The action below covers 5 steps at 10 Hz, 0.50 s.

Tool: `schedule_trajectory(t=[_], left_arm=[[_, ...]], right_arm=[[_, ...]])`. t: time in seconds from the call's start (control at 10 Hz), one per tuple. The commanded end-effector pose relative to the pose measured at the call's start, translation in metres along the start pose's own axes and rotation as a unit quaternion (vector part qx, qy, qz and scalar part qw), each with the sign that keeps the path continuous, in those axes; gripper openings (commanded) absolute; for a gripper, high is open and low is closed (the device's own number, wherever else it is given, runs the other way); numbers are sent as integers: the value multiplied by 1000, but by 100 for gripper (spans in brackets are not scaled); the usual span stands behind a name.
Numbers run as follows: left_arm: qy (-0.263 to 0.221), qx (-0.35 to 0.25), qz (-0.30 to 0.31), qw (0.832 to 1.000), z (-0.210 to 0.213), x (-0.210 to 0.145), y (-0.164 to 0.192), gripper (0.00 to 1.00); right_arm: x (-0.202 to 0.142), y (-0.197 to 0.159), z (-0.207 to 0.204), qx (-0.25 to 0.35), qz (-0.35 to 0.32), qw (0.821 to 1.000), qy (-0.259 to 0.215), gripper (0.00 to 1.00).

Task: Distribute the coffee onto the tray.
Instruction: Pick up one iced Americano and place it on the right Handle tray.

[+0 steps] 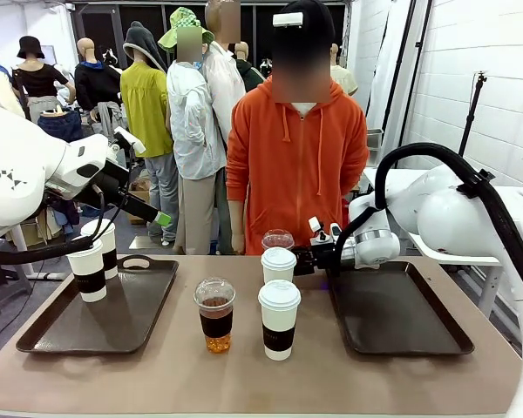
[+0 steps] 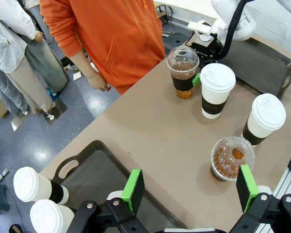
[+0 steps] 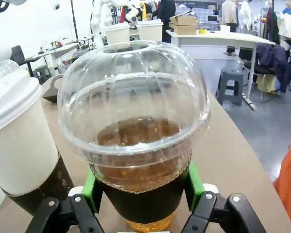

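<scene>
**Surface**: brown, viewed from my side. A person in an orange hoodie stood at the middle of its far edge.

**Arms:** my right arm reached in over the right edge toward the far middle. My left arm hung above the left edge.

**Trays:** the left tray and the right tray, both dark, lay along the left and right edges, well apart.

**Cups on the tray:** two white tray cups, lidded and brown-sleeved, stood upright just beside one another at the left tray's far-left corner.

**Cups on the surface:** four cups stood between the trays.
- The near clear cup and the near white cup stood side by side at the middle, the clear one to the left.
- The far white cup stood behind the near white cup.
- The far clear cup, dome-lidded and holding brown liquid, stood nearest the far edge.

**Right jaws:** these were drawn in around the far clear cup. Their green pads lay against its dark sleeve, one on each side, below the dome. I could not tell whether the cup had left the surface.

**Left jaws:** these stood wide apart with nothing between them. Their green pads were held above the left tray's right edge.
</scene>
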<state>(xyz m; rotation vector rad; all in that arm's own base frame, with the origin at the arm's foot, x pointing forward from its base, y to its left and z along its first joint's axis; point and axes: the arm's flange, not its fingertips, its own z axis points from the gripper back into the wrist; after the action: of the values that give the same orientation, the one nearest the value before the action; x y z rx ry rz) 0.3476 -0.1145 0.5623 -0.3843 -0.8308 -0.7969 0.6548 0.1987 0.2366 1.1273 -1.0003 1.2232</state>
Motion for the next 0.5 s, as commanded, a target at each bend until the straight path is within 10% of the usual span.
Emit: schedule_trajectory(t=[0.0, 0.4], left_arm=[[-1, -6, 3, 1000, 0, -1, 1, 100], [-1, -6, 3, 1000, 0, -1, 1, 100]], right_arm=[[2, -7, -2, 2, -12, 1000, -6, 80], [16, -10, 6, -2, -8, 1000, -2, 80]])
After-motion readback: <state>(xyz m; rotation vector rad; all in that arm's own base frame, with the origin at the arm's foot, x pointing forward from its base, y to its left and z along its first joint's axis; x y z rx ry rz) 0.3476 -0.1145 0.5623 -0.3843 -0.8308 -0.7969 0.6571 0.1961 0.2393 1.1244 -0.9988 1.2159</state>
